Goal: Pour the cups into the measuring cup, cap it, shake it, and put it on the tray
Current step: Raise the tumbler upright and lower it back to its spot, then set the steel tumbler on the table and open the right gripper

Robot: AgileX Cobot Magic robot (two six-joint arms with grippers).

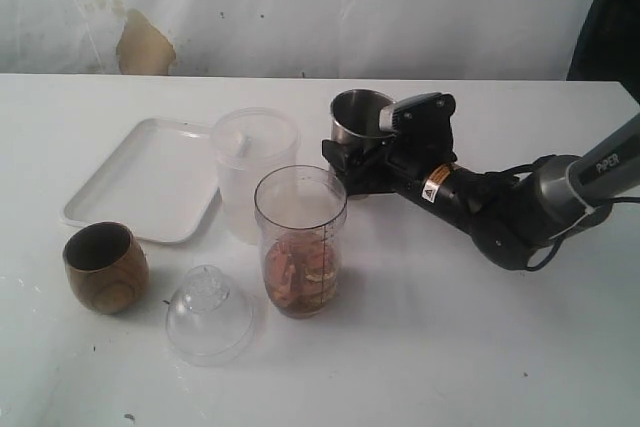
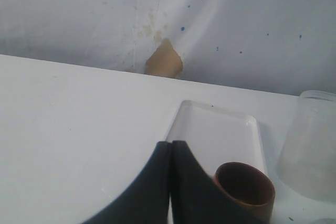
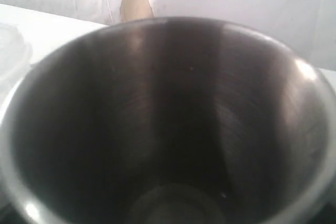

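Observation:
The steel tumbler (image 1: 357,117) stands upright behind the measuring cup (image 1: 300,242), which holds brownish contents in its lower part. My right gripper (image 1: 352,169) has its jaws set wide around the tumbler's lower body and is shut on it. In the right wrist view the tumbler's dark, bare inside (image 3: 168,119) fills the frame and hides the fingers. The brown wooden cup (image 1: 105,267) stands at front left, and the clear dome cap (image 1: 208,312) lies beside the measuring cup. The white tray (image 1: 150,177) sits at left. My left gripper (image 2: 171,143) is shut and holds nothing, well away from the wooden cup (image 2: 244,187).
A wider frosted plastic cup (image 1: 255,172) stands between the tray and the measuring cup, close behind the latter; it also shows in the left wrist view (image 2: 310,145). The right arm (image 1: 520,207) stretches in low from the right. A stained wall backs the table.

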